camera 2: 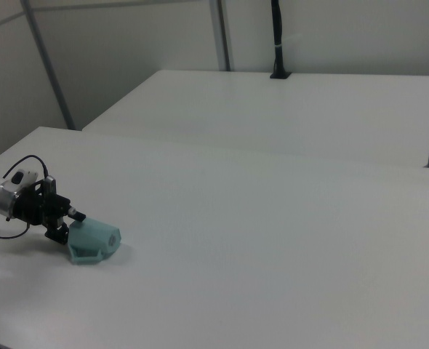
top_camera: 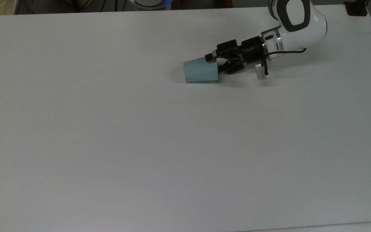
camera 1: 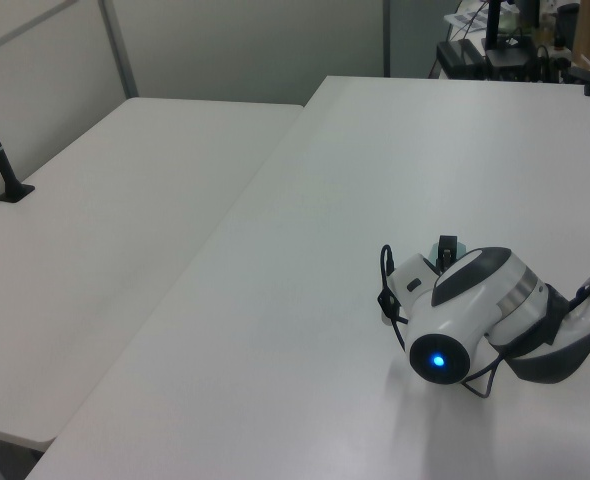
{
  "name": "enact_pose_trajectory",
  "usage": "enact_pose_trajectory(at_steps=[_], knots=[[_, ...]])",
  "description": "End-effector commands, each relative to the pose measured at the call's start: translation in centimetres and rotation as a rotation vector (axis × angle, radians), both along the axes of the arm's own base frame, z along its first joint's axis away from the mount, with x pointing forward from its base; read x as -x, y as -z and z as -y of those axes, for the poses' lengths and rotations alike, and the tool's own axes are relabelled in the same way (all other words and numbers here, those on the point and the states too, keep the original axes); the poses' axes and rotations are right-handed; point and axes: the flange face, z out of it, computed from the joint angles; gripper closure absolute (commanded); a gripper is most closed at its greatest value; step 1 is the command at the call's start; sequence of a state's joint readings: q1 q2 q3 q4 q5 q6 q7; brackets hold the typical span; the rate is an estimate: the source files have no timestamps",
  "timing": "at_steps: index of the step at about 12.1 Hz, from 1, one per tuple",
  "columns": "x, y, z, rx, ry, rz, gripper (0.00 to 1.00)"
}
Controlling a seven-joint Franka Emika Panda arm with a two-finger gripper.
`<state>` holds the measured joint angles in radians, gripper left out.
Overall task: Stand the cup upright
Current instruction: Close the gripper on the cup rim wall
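Observation:
The pale teal faceted cup [top_camera: 200, 71] lies on its side on the white table [top_camera: 140, 135], wide rim toward the top view's right and narrow base toward the top view's left. My gripper [top_camera: 214, 63] is at that rim, low over the table, and it is open. One finger [top_camera: 209, 57] rests along the cup's outer wall, the other [top_camera: 221, 68] sits at the mouth. In the right view the cup [camera 2: 94, 241] lies just right of the gripper [camera 2: 66, 222]. In the left view the white arm [camera 1: 465, 315] hides nearly all of the cup.
A second white table [camera 2: 287, 109] stands beyond a gap, with a black post [camera 2: 276, 40] at its far edge. The table's back edge in the top view borders cables and equipment [top_camera: 150, 3]. Open tabletop stretches to the top view's left and bottom.

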<state>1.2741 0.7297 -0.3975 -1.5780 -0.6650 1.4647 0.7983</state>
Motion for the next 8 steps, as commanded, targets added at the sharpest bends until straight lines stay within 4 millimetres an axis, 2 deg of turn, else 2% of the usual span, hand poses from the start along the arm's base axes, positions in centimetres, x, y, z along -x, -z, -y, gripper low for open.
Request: enact_pose_trajectory(at_steps=[1,2,4,6,8], knots=[[-0.2,-0.4,0.35,-0.005,-0.006,0.029,0.4],[-0.33,-0.43,0.46,-0.004,-0.005,0.026,0.51],[-0.73,-0.71,0.69,-0.002,-0.002,0.029,0.64],[-0.81,-0.72,0.66,-0.003,-0.009,0.019,1.0],[-0.91,-0.56,0.55,-0.015,-0.021,0.015,1.0]])
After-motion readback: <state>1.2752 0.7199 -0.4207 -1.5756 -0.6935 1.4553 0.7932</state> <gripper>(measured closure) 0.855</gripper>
